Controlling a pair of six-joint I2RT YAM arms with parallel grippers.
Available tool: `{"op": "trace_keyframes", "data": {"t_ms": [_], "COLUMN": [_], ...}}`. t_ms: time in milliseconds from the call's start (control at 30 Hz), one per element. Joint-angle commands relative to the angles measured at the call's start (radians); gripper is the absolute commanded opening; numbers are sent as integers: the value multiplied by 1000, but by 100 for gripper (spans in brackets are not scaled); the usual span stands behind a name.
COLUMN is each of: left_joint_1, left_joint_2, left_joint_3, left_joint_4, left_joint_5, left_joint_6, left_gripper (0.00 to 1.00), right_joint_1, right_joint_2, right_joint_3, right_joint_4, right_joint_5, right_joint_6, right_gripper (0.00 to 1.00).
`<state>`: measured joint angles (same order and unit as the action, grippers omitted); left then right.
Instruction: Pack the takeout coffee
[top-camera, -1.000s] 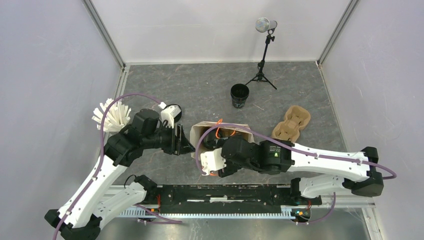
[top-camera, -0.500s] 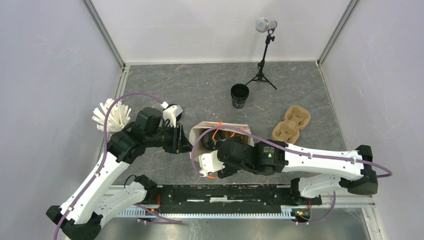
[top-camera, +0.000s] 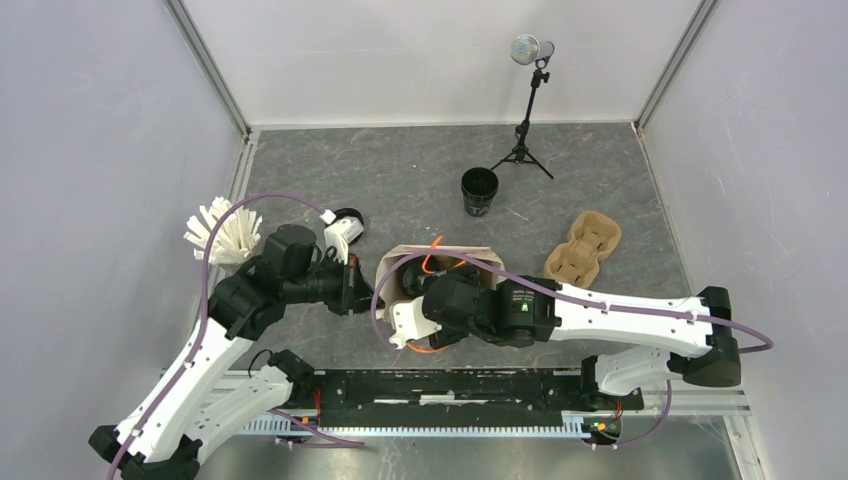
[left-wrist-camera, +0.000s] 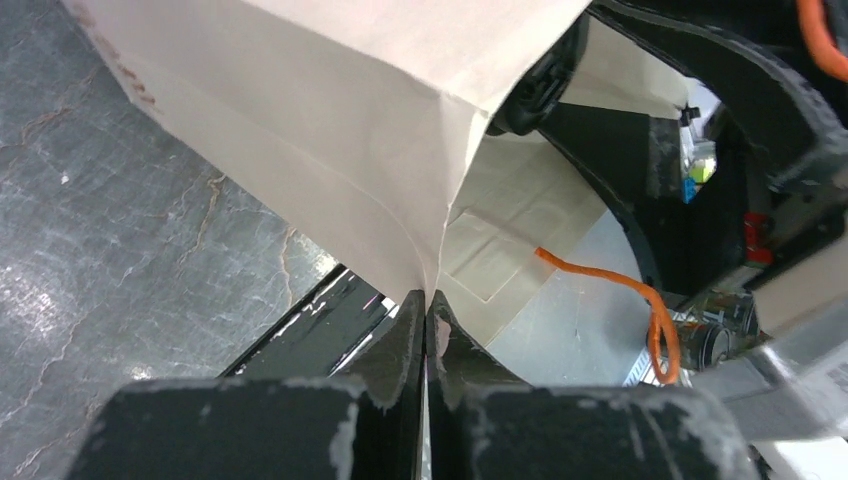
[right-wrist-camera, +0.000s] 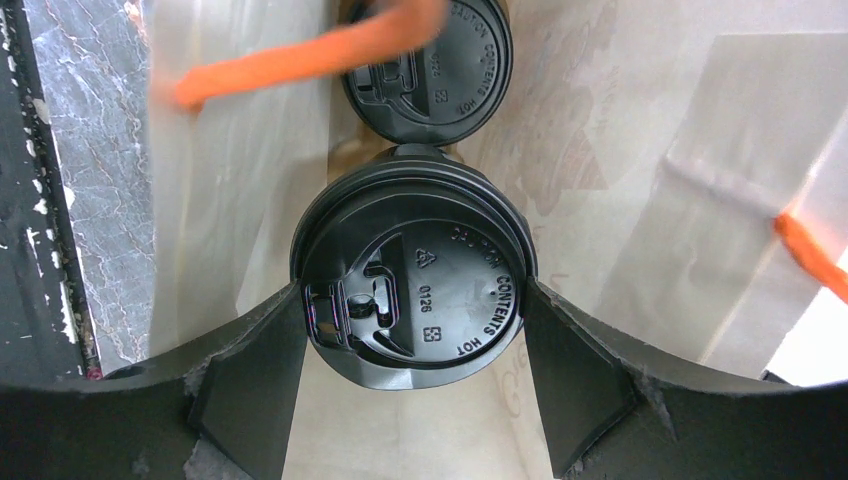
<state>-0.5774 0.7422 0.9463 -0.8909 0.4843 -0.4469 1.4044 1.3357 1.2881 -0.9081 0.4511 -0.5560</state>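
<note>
A beige paper bag (top-camera: 470, 254) with orange handles stands at the middle of the table. My left gripper (left-wrist-camera: 428, 300) is shut on the bag's (left-wrist-camera: 330, 130) left rim corner, the paper pinched between its jaws. Inside the bag, my right gripper (right-wrist-camera: 412, 300) is shut on a takeout coffee (right-wrist-camera: 415, 270), a black cup with a black lid; one finger (right-wrist-camera: 250, 380) presses each side of the lid. A second takeout coffee (right-wrist-camera: 440, 70) stands just beyond it inside the bag (right-wrist-camera: 620, 150). From above, the right wrist (top-camera: 415, 320) covers the bag's mouth.
A black cup without a lid (top-camera: 479, 190) stands behind the bag. A brown pulp cup carrier (top-camera: 583, 250) lies to the right. A white bristly object (top-camera: 222, 230) sits at the left edge. A small tripod (top-camera: 525, 140) stands at the back. An orange handle (left-wrist-camera: 620, 290) hangs near the right arm.
My left gripper has closed on the bag's rim. The right arm has shifted left, holding the cup over the bag's mouth.
</note>
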Motion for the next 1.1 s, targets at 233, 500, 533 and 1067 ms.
{"op": "trace_keyframes", "data": {"t_ms": [233,500,533,1067], "left_joint_1": [4,3,4,4], "left_joint_2": [-40,-31,-28,-53], "left_joint_3": [-44,-61,-61,33], "left_joint_4": [109,151,151,-82], "left_joint_5": [119,129,118,-47], "left_joint_6": [145,142,137,-188], "left_gripper": [3,5,6,66], "right_joint_1": [-75,-132,-133,-94], "right_joint_2": [47,5,2,-61], "right_joint_3": [111,-4,-22,-191], "right_joint_4": [-2,68,72,233], "right_joint_5": [-6,-64,-67,-94], "right_joint_6": [-63,-133,-140,-68], "right_gripper": [63,64,63,62]}}
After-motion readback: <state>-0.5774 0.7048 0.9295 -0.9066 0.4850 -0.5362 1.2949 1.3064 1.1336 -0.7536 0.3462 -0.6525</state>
